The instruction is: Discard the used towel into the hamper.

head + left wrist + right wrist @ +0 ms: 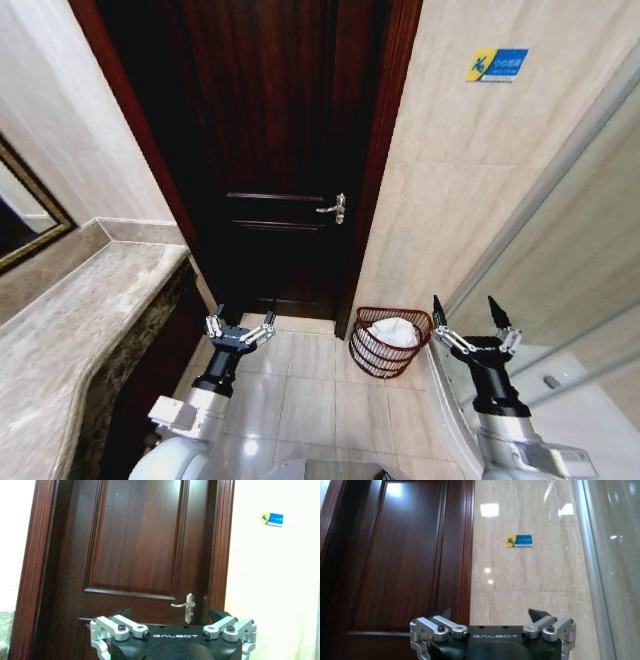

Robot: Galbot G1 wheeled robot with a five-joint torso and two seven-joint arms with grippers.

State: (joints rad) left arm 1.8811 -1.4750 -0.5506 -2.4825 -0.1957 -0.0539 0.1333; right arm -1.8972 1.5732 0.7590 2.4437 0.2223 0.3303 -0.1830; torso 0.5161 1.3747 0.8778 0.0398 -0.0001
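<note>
Fingers spread and empty on left gripper (241,327) and right gripper (472,322), since white towel (395,332) already lies inside round reddish-brown open-weave hamper (372,352).

Hamper (388,345): reddish-brown open weave of thin ribs; towel (394,332) in it is white.
Door (270,150): dark red-brown wood, panelled; handle (334,208) silver.
Wall (450,170): pale beige tile, faint veining. Sign (496,64) on it: blue with a yellow corner.
Floor (310,390): light beige glossy tiles, thin grout lines.
Counter (70,320): mottled grey-brown stone.
Left gripper (241,325) and right gripper (473,320): black bodies, silver links, black fingertips.
</note>
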